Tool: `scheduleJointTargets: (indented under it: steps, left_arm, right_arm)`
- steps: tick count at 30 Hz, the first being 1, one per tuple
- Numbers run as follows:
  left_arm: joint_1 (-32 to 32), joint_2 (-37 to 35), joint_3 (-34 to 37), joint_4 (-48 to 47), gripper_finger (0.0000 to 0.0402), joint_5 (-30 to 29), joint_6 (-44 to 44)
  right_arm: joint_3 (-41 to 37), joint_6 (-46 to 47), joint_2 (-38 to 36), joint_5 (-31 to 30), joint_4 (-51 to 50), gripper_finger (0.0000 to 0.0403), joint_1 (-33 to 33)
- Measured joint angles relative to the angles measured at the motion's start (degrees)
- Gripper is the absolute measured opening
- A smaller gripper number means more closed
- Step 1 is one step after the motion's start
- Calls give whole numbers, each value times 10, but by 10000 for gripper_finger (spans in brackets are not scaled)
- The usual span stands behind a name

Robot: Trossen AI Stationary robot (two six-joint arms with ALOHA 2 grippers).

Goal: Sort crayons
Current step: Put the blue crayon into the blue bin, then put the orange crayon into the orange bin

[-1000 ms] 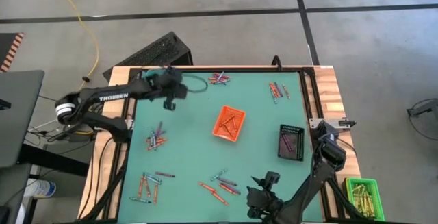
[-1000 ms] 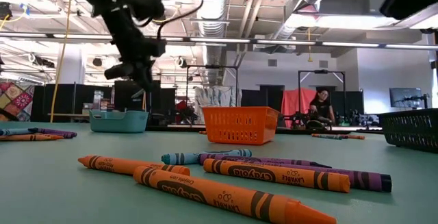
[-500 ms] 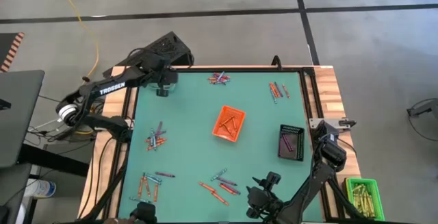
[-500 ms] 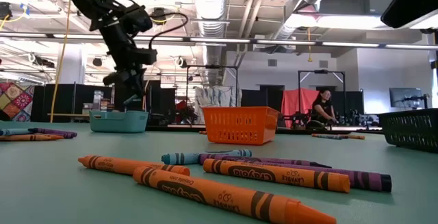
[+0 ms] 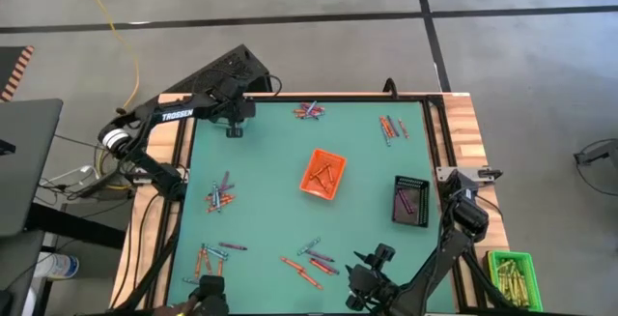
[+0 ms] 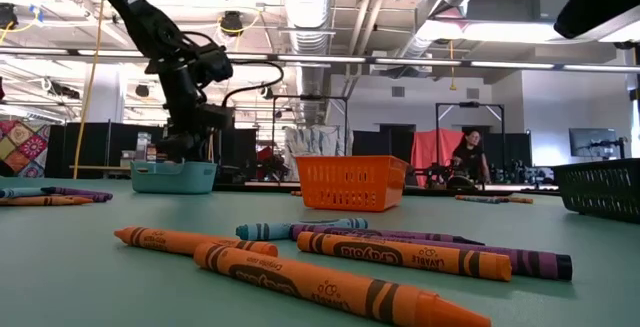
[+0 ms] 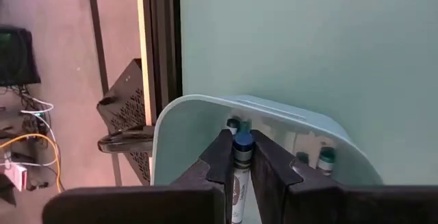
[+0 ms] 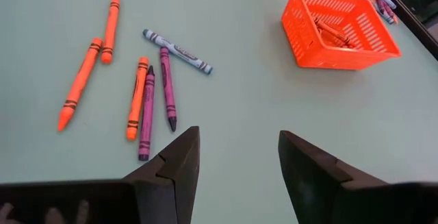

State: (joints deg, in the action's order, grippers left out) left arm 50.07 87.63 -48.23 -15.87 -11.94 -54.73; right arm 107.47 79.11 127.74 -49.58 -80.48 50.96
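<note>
My left gripper [image 5: 232,129] is at the table's far left and is shut on a blue crayon [image 7: 240,157]. It hangs over a pale teal tray [image 7: 179,114] that has blue crayons [image 7: 326,158] lying in it. The low view shows this gripper [image 6: 186,145] just above the tray [image 6: 173,177]. My right gripper [image 8: 238,157] stands open near the front edge, above the mat. Orange, purple and blue crayons [image 8: 147,90] lie loose ahead of it. More crayon clusters [image 5: 220,196] are scattered on the green mat. My left gripper pinches the blue crayon between its two fingers. The crayon runs along the fingers, and its tip end [image 7: 241,140] pokes out past the fingertips. The fingers slant down from above toward the tray. The crayon is clear of the tray's floor.
An orange basket [image 5: 323,174] with orange crayons stands mid-table. A black basket [image 5: 410,201] stands to its right. A green bin of yellow-olive sticks [image 5: 510,274] sits off the table's right side. Loose crayons lie at the far edge [image 5: 309,111], far right [image 5: 391,128] and front [image 5: 309,263].
My left gripper has swung toward the table's far left corner and sunk. It now hangs just above the teal tray, with the arm drawn back along the left edge. My right gripper has kept its place.
</note>
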Motion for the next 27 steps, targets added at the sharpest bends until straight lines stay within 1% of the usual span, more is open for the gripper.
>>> scheduleJointTargets:
  steps: [3, 7, 11, 14, 16, 18, 21, 24, 27]
  left_arm:
    - [0, 1, 0, 2, 47, -5, 13]
    - [0, 1, 0, 4, 95, -13, 31]
    - [-4, -7, 0, 5, 134, -36, 42]
    - [-10, -31, 0, 17, 149, -63, 56]
    - [-17, -59, 0, 28, 152, -69, 69]
    - [-27, -94, 0, 34, 152, -68, 88]
    - [-50, -153, 0, 40, 153, -56, 124]
    - [-81, -213, 0, 36, 153, -16, 177]
    - [-121, -267, 0, 22, 153, 53, 245]
  right_arm:
    - [0, 0, 0, 0, -1, 195, 0]
    - [0, 0, 0, 0, -5, 195, 0]
    - [0, 0, 0, 0, -4, 195, 0]
    - [0, -1, 0, 0, 2, 195, -1]
    - [0, -16, 0, 0, 17, 195, -3]
    - [0, -48, 0, 0, 46, 195, -6]
    - [0, -130, 0, -1, 116, 195, -19]
    - [0, -235, 0, -1, 191, 195, -36]
    - [0, -333, 0, 0, 238, 195, -57]
